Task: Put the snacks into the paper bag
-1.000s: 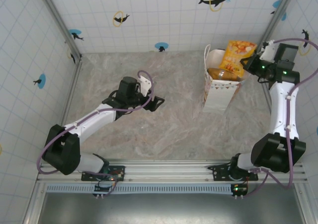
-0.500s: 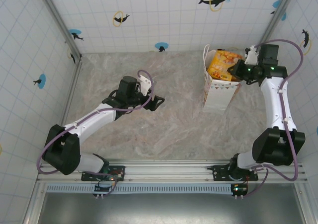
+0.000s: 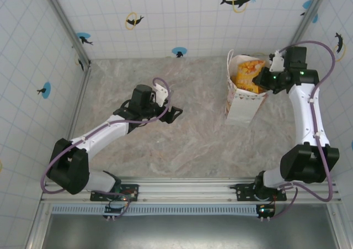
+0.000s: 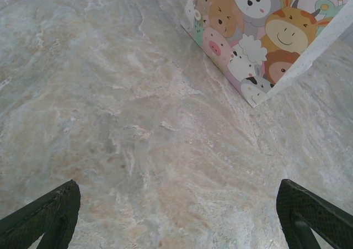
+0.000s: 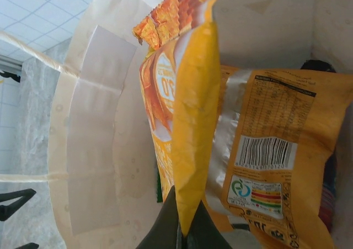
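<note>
We keep the right gripper [image 5: 183, 227] pinched on one edge of an orange packet [image 5: 193, 111], held edge-on so it slips into the mouth of the paper bag [image 3: 242, 102], which stands at the far right of the table [image 3: 165, 149]. A second orange packet [image 5: 276, 166] lies inside, its barcode plainly visible, its nutrition panel too small to read. The left gripper [image 3: 175, 114] hovers spread and empty mid-table, out of the way. Cartoon animal faces [image 4: 248, 22] cover the bag's side.
</note>
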